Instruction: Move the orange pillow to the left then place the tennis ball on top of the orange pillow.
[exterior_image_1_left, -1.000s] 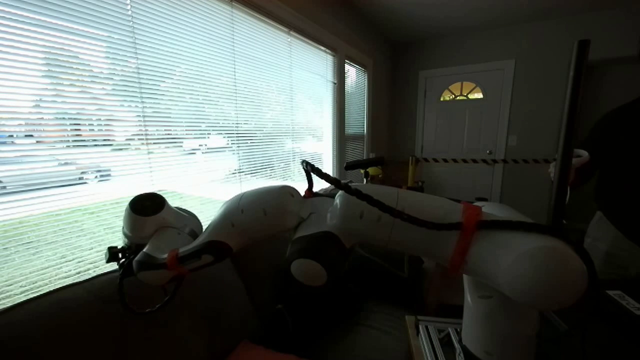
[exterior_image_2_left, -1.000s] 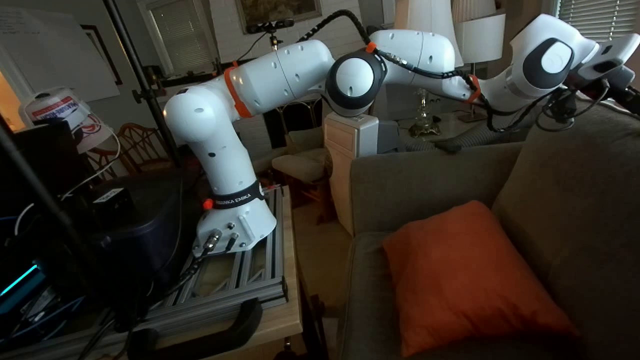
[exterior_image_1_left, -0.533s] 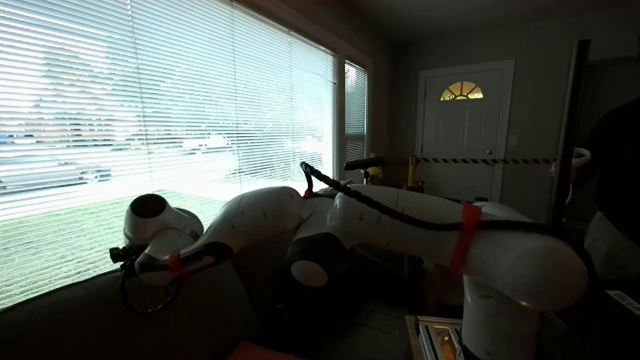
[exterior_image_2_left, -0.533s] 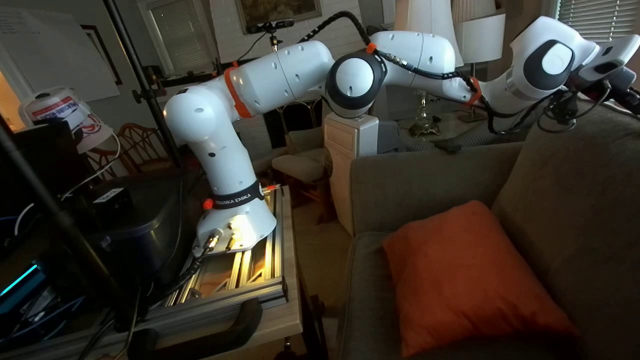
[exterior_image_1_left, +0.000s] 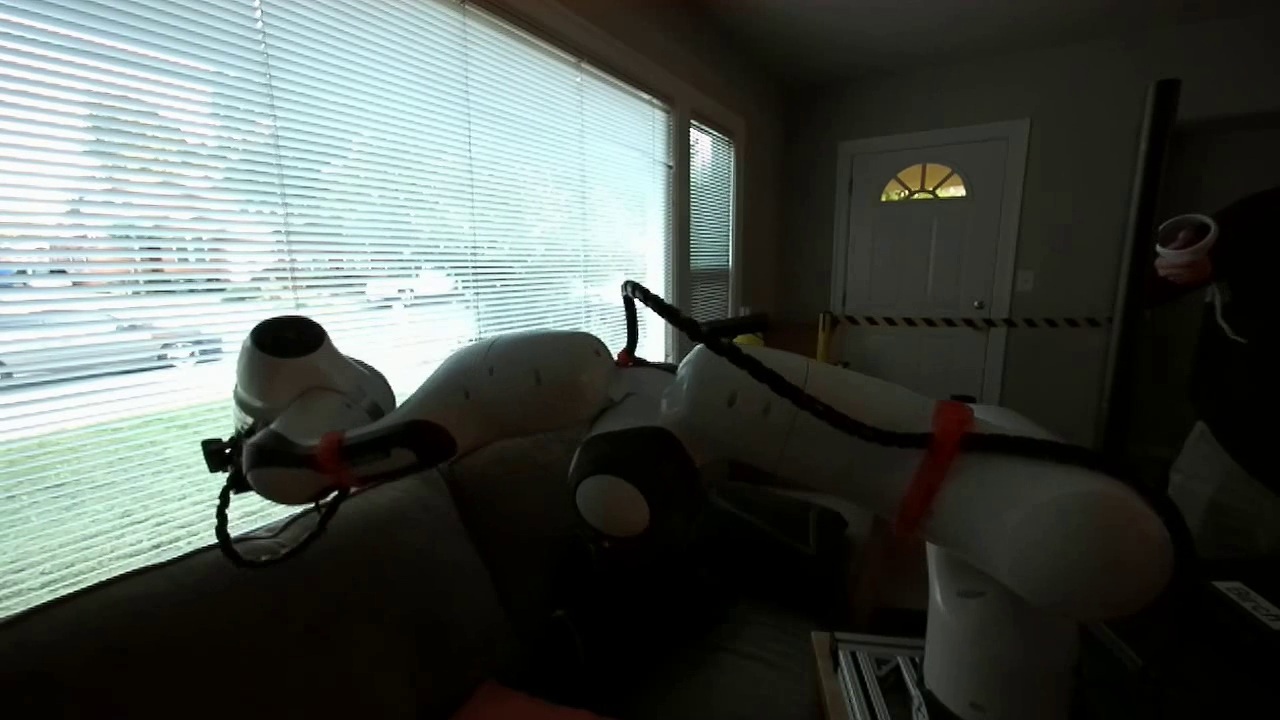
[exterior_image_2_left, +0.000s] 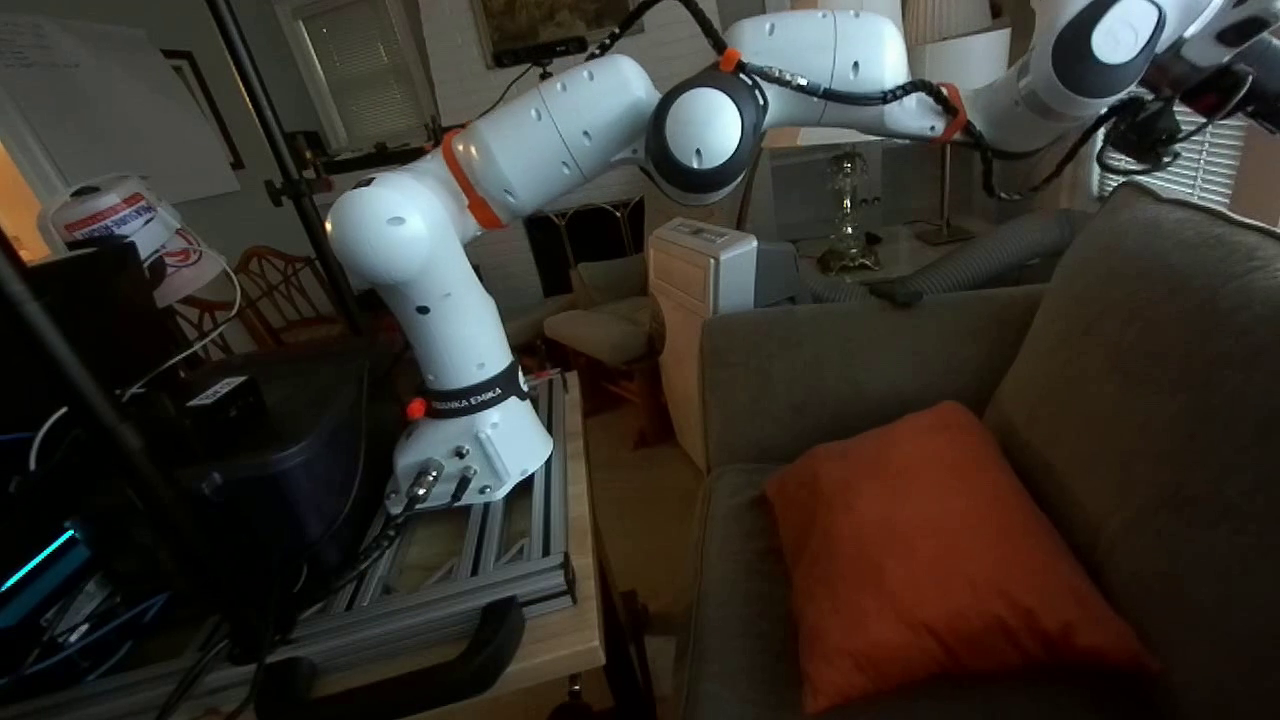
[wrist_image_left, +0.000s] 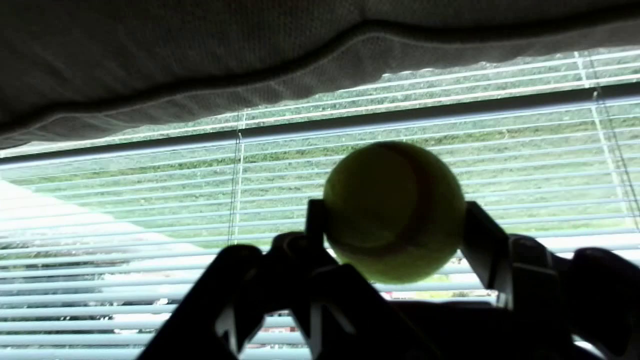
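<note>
One tennis ball (wrist_image_left: 395, 212): gripped on two sides by the pincer (wrist_image_left: 394, 220), closed as far as the ball allows, before window blinds (wrist_image_left: 200, 217). Just changed: robot arm (exterior_image_2_left: 703, 130) raised, likely to clear the sofa backrest (exterior_image_2_left: 1140, 370) ahead of placing. One orange pillow (exterior_image_2_left: 930, 560): lying on the surface (exterior_image_2_left: 735, 600), well apart from the ball, nothing on top. Versus half a second ago: arm higher in both exterior views, pillow unmoved, yellow light gone from robot base (exterior_image_2_left: 475, 452). Leftward shift of pillow: cannot tell if done.
</note>
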